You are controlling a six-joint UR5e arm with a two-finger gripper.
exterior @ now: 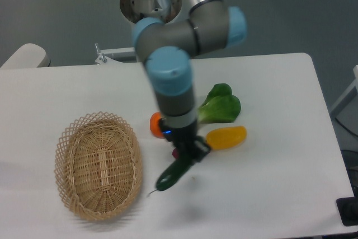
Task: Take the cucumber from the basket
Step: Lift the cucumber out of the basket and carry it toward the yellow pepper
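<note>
The dark green glossy cucumber (173, 174) hangs tilted in my gripper (187, 158), lower end pointing down-left, just right of the basket and above the table. The gripper is shut on the cucumber's upper end. The oval tan wicker basket (98, 164) lies at the front left of the white table and holds nothing that I can see. The cucumber is outside the basket, past its right rim.
A leafy green bok choy (220, 104) and a yellow vegetable (226, 137) lie right of the gripper. An orange object (156, 125) and a small dark red piece (175, 153) show partly behind the arm. The table's front edge is close below the basket.
</note>
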